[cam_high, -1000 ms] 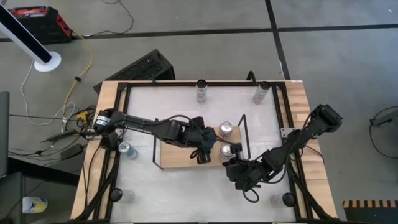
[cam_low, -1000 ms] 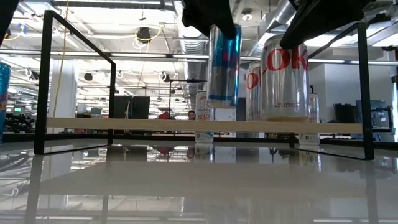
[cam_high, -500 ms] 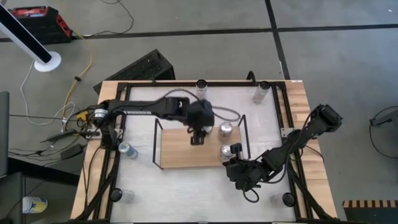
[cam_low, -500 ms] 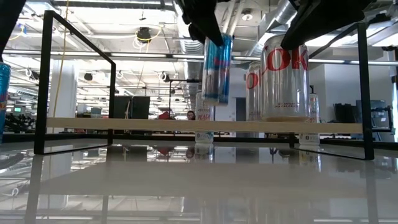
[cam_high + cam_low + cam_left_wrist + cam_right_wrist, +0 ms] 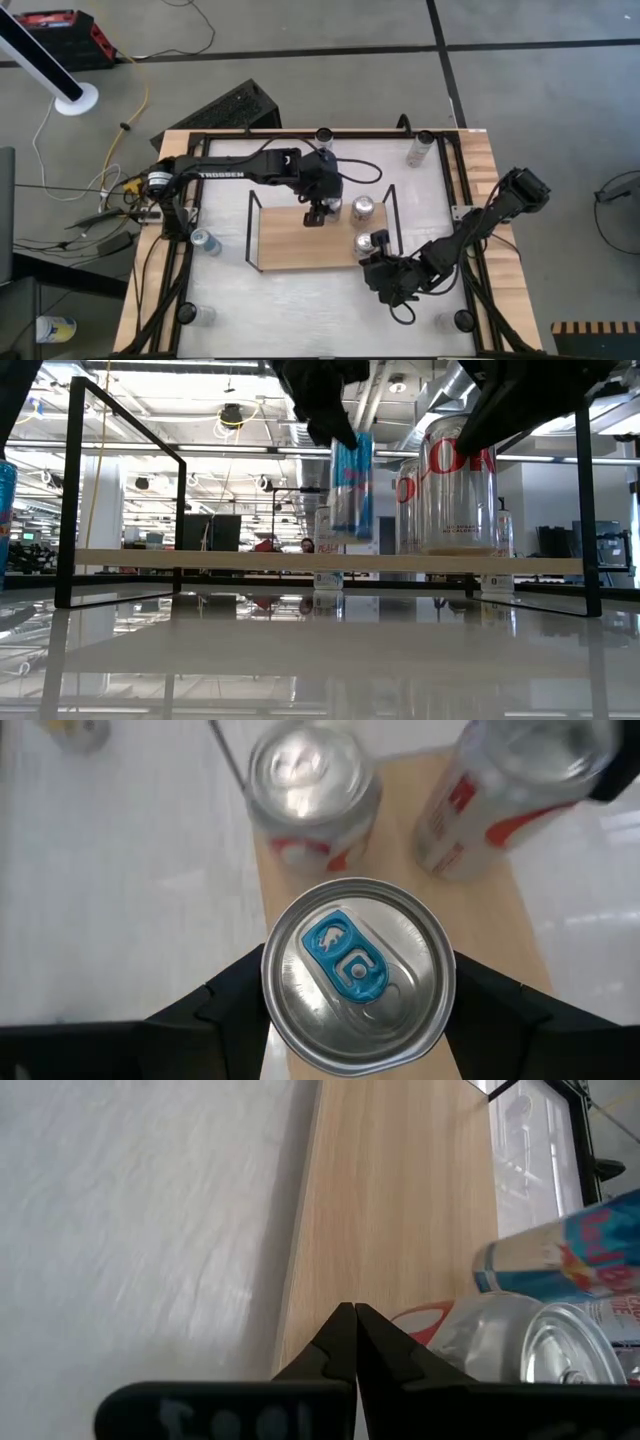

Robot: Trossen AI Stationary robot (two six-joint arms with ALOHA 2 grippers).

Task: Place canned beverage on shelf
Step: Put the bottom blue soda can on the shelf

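My left gripper (image 5: 355,1010) has its fingers (image 5: 230,1010) clamped on either side of a slim blue can (image 5: 357,971), and I'm looking straight down on its silver lid with the blue tab. In the low view that blue can (image 5: 351,485) hangs tilted, its bottom clear above the shelf (image 5: 200,560) board. From above, the left gripper (image 5: 318,208) sits over the far edge of the shelf (image 5: 290,245), just beside a silver can (image 5: 362,207) standing at the shelf's right end. A second silver can (image 5: 366,243) stands nearer on the same end, and in the low view these two red-lettered cans (image 5: 458,490) rest upright on the board. My right gripper (image 5: 352,1342) has its fingers pressed together on nothing, low by the near right corner of the shelf (image 5: 400,1210); I think it stands just clear of the nearer can, though the overhead view is cluttered there.
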